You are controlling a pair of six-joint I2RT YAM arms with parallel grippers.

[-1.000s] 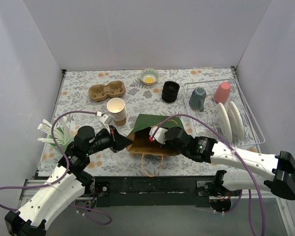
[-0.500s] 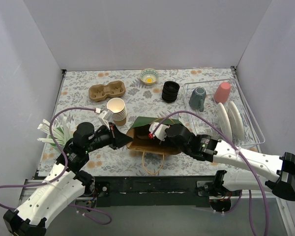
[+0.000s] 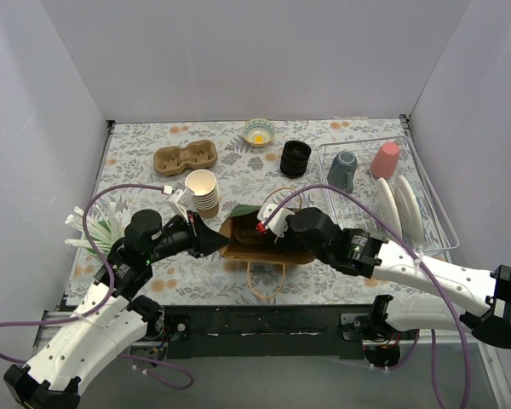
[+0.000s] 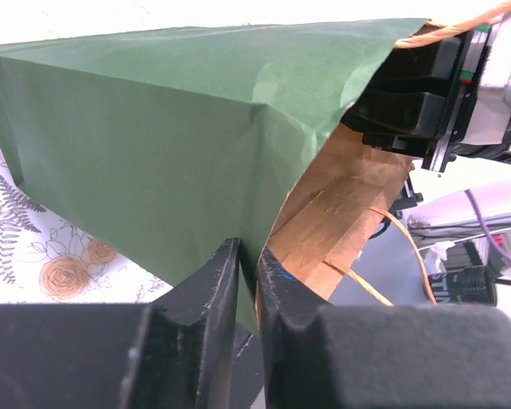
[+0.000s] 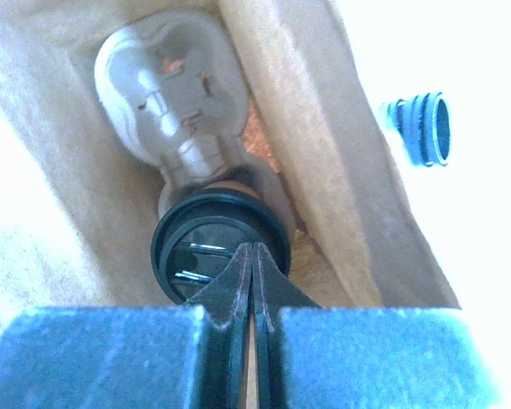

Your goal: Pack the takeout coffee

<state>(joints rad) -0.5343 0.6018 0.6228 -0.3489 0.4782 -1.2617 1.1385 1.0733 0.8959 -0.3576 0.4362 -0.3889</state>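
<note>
The paper bag point(image 3: 257, 250), green outside and brown inside, lies at the table's front middle with its mouth open. My left gripper point(image 3: 213, 241) is shut on the bag's edge point(image 4: 249, 273) and holds the mouth open. My right gripper point(image 3: 271, 228) reaches into the mouth, fingers shut, tips point(image 5: 252, 256) just over the round black lid of the takeout coffee point(image 5: 196, 256). The coffee sits deep inside the bag, its brown cup mostly hidden under the lid. A grey moulded shape point(image 5: 175, 102) lies beyond it in the bag.
A stack of lidless paper cups point(image 3: 203, 191) stands just behind the bag. A cardboard cup carrier point(image 3: 185, 157), a small bowl point(image 3: 258, 132) and a stack of black lids point(image 3: 295, 158) are further back. A dish rack point(image 3: 447, 223) with mug, cup and plates is at right. Straws point(image 3: 94, 230) lie at left.
My right gripper has moved up in the bag's mouth. My left gripper has lifted the bag's edge, so the bag stands more upright and less green shows.
</note>
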